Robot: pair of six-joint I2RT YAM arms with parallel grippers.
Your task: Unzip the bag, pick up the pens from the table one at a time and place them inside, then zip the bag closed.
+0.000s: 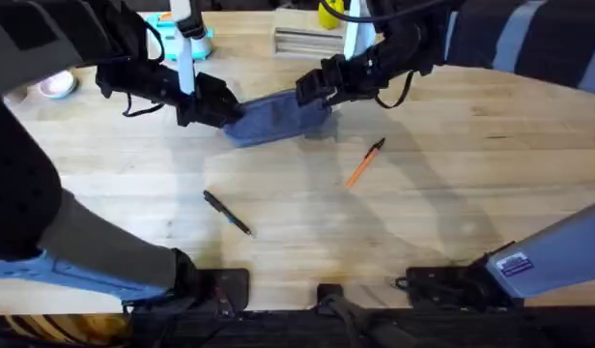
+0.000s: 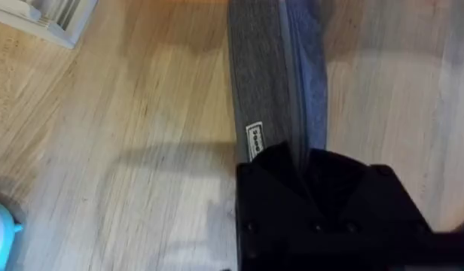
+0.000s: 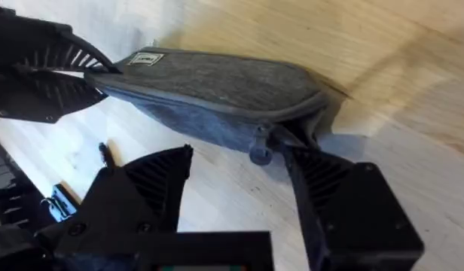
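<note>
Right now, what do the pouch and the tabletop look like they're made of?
The bag looks like soft woven fabric, heathered grey-blue and matte, with a small sewn label and a zipper pull at one end. The table looks like light wood with a smooth finish: joined planks with visible grain, probably butcher block.

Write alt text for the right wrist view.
A grey bag is held above the wooden table, zipper closed, its pull hanging between the open fingers of the right end effector. The left end effector is clamped on the bag's far end, and a black pen lies at the lower left.
</note>
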